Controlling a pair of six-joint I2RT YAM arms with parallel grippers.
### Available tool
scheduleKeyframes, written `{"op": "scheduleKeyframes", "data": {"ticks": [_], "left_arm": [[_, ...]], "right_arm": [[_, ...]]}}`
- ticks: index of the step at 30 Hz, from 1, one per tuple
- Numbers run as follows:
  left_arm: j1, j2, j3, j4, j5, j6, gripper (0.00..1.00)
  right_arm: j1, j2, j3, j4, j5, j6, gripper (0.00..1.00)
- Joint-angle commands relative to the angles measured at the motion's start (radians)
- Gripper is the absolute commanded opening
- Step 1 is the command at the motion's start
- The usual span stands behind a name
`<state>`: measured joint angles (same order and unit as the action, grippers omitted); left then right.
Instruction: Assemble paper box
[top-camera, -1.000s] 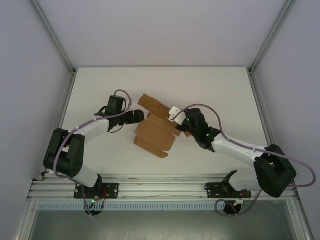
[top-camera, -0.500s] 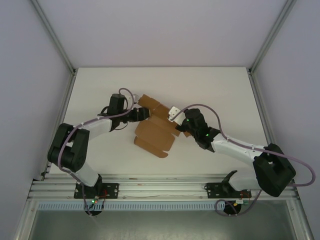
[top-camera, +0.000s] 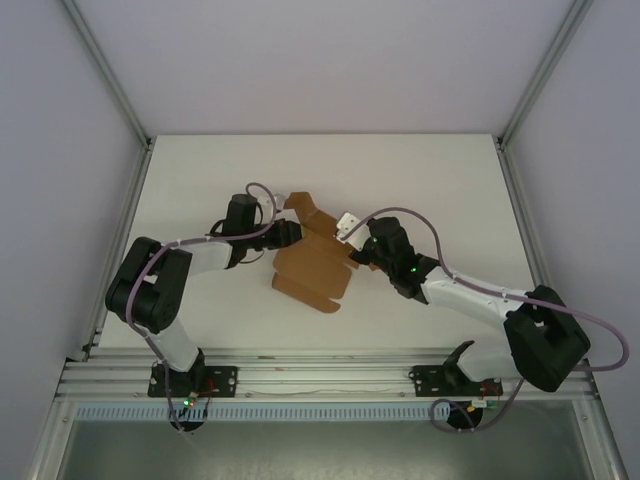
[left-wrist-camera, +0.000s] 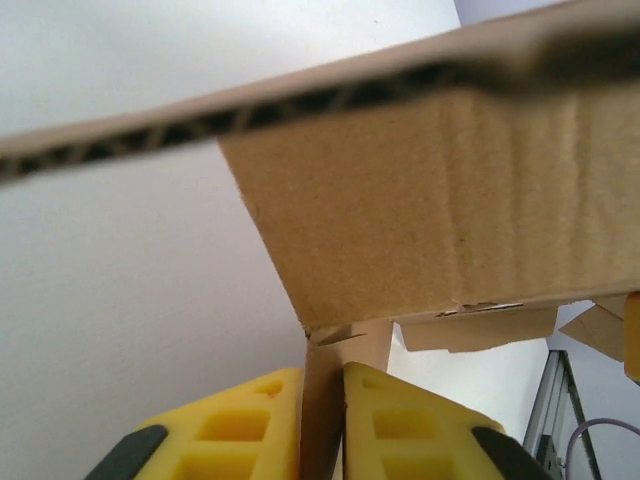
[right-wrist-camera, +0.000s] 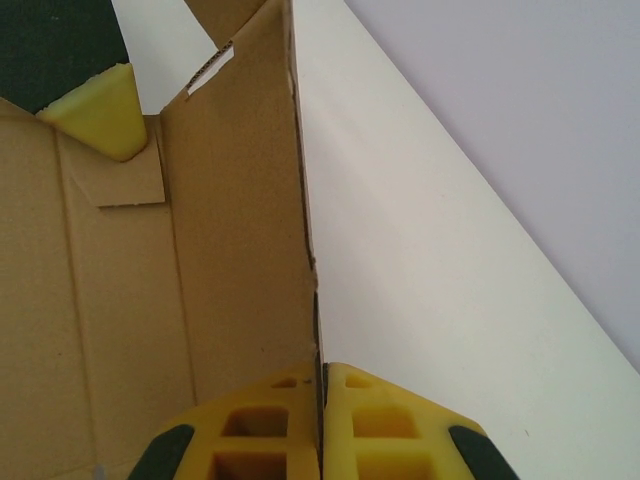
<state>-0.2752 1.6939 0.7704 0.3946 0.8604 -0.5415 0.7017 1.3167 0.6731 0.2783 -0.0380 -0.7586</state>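
Note:
The paper box is a brown cardboard die-cut sheet, partly folded, lying mid-table between the two arms. My left gripper is at its upper left edge, closing on a small cardboard flap that stands between the yellow pads; a larger panel hangs over it. My right gripper holds the sheet's right side, shut on the edge of an upright wall. The left gripper's yellow fingertip shows across the box's inside in the right wrist view.
The white table is walled by pale panels with metal frame posts. An aluminium rail runs along the near edge by the arm bases. Bare tabletop lies behind and to both sides of the cardboard.
My left gripper has moved right to the cardboard's upper left edge and is now closing on a flap. The cardboard's upper flap shifted slightly. The right arm stayed almost still.

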Motion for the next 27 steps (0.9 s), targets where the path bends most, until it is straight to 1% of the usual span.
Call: {"op": "scheduleKeyframes", "data": {"ticks": [1,2,3,6,7,10,13,15,16,17,18,21,22,23,24,25,26,27], "left_arm": [[-0.010,-0.019,-0.013,0.014,-0.005,0.011,0.12],[-0.011,-0.023,-0.012,0.002,-0.011,0.017,0.11],[-0.010,-0.029,-0.011,-0.012,-0.019,0.027,0.07],[-0.009,-0.043,-0.007,-0.055,-0.042,0.052,0.02],[-0.010,-0.045,-0.005,-0.071,-0.045,0.063,0.00],[-0.009,-0.054,-0.003,-0.097,-0.054,0.083,0.00],[-0.008,-0.057,-0.003,-0.106,-0.055,0.095,0.00],[-0.010,-0.060,-0.005,-0.109,-0.056,0.102,0.00],[-0.008,-0.060,-0.006,-0.107,-0.051,0.104,0.00],[-0.007,-0.061,-0.005,-0.104,-0.046,0.111,0.00],[-0.009,-0.060,-0.007,-0.096,-0.035,0.112,0.00],[-0.009,-0.063,-0.006,-0.100,-0.016,0.144,0.00],[-0.008,-0.067,-0.007,-0.108,-0.010,0.169,0.00],[-0.008,-0.074,-0.011,-0.111,-0.001,0.191,0.00],[-0.009,-0.079,-0.019,-0.103,0.018,0.215,0.00],[-0.009,-0.090,-0.031,-0.093,0.034,0.234,0.00],[-0.009,-0.100,-0.036,-0.092,0.046,0.252,0.00],[-0.008,-0.113,-0.039,-0.095,0.063,0.271,0.00]], "right_arm": [[0.011,0.003,0.033,0.063,0.003,0.024,0.00],[0.010,0.003,0.032,0.062,0.015,0.024,0.02],[0.011,0.001,0.032,0.058,0.026,0.021,0.04],[0.010,-0.002,0.041,0.030,0.073,-0.009,0.18],[0.010,-0.003,0.046,0.013,0.093,-0.025,0.21],[0.001,-0.014,0.056,-0.029,0.139,-0.050,0.26],[-0.009,-0.029,0.069,-0.095,0.158,-0.055,0.27],[-0.018,-0.043,0.070,-0.120,0.150,-0.052,0.25],[-0.024,-0.049,0.070,-0.135,0.133,-0.043,0.23],[-0.034,-0.055,0.072,-0.164,0.101,-0.031,0.23],[-0.047,-0.055,0.077,-0.201,0.054,-0.026,0.26],[-0.077,-0.034,0.098,-0.256,0.026,-0.009,0.37],[-0.098,-0.034,0.106,-0.264,0.004,0.002,0.44],[-0.124,-0.039,0.114,-0.284,-0.042,0.013,0.50],[-0.157,-0.045,0.131,-0.329,-0.113,0.010,0.53],[-0.195,-0.047,0.155,-0.382,-0.192,0.020,0.61],[-0.234,-0.046,0.184,-0.445,-0.280,0.025,0.65],[-0.272,-0.038,0.211,-0.487,-0.356,0.029,0.66]]}}
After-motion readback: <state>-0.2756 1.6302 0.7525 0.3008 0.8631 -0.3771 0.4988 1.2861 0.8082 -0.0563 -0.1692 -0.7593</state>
